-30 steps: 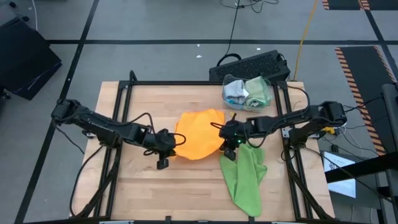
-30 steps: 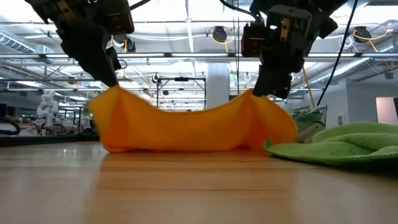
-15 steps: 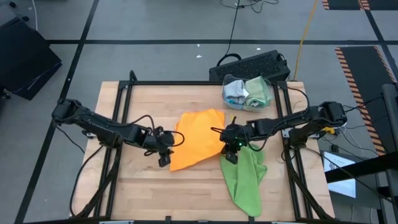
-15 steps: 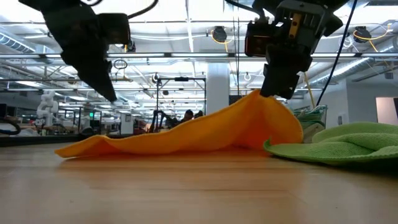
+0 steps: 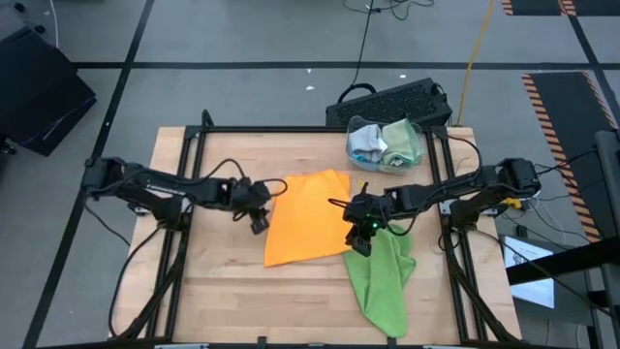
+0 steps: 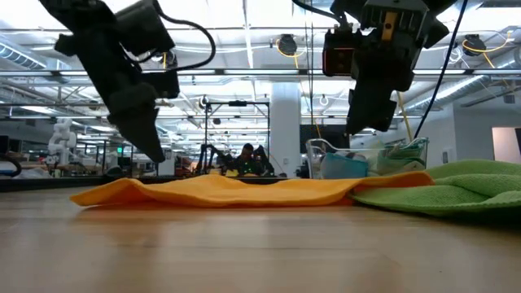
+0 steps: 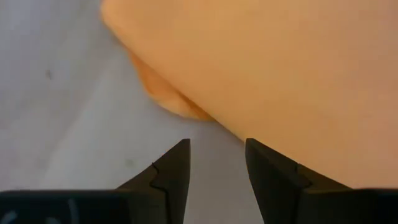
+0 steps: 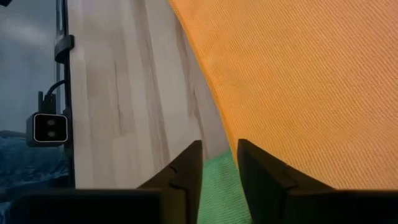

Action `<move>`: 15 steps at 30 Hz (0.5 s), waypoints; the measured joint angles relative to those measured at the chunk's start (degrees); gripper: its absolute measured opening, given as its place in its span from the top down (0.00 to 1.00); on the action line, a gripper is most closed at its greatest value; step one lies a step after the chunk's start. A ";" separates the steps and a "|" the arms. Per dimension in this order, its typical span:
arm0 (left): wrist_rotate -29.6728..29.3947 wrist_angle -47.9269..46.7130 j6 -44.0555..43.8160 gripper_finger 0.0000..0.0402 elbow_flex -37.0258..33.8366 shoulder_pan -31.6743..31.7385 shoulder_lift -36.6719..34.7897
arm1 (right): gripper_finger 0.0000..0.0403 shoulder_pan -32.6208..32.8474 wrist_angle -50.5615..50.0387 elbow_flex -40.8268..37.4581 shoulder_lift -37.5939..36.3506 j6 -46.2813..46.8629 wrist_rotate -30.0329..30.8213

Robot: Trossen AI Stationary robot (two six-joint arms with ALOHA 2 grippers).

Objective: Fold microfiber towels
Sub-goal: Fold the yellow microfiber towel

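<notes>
An orange microfiber towel [image 5: 308, 221] lies flat on the wooden table, low and wide in the low view [image 6: 236, 190]. In the left wrist view a second layer [image 7: 166, 99] peeks out under its edge. My left gripper [image 5: 258, 225] stands open just off the towel's left edge, fingers slanting down, nothing between them [image 7: 216, 152]. My right gripper [image 5: 360, 244] hangs open above the towel's near right corner [image 6: 362, 126]. That corner meets a lime green towel [image 5: 383, 281], which lies crumpled on the table at the near right.
A clear container [image 5: 386, 143] with folded grey and green cloths stands at the far right of the table. Behind it, off the table, lies a black keyboard-like thing [image 5: 392, 100]. Black frame rails [image 5: 190, 174] run along both table sides. Bare wood shows at the near left.
Both grippers held the orange towel up by two corners. My left gripper let go first, and the left side dropped to the table. It then sank and moved toward the far edge. My right gripper let go afterwards, and the whole towel now lies flat.
</notes>
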 joint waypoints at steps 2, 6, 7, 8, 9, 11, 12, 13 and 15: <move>-0.03 2.64 2.57 0.61 -1.09 2.20 0.00 | 0.74 0.00 -0.01 0.00 0.00 0.01 -0.04; 0.02 6.91 6.52 0.61 -3.60 6.09 0.02 | 0.71 0.00 0.02 0.00 0.00 -0.07 -0.04; 0.40 7.80 7.11 0.61 -4.04 6.96 0.02 | 0.70 0.00 0.06 0.00 0.00 -0.07 -0.04; 0.79 8.46 7.55 0.61 -4.38 7.81 0.02 | 0.70 0.00 0.08 0.00 0.00 -0.07 -0.04; 1.77 9.34 7.97 0.61 -4.77 8.57 0.02 | 0.70 0.00 0.06 0.00 0.00 -0.09 -0.04; 4.60 11.71 9.67 0.61 -5.53 9.87 0.02 | 0.70 0.00 0.10 0.00 0.00 -0.12 -0.04; 5.80 13.02 10.52 0.61 -5.89 10.26 0.02 | 0.70 0.00 0.14 0.00 0.00 -0.15 -0.04; 6.55 14.05 10.99 0.61 -6.30 10.60 0.02 | 0.70 0.00 0.16 0.00 0.00 -0.16 -0.04; 6.96 15.34 11.09 0.61 -7.25 11.15 0.04 | 0.70 0.00 0.20 0.00 0.00 -0.20 -0.04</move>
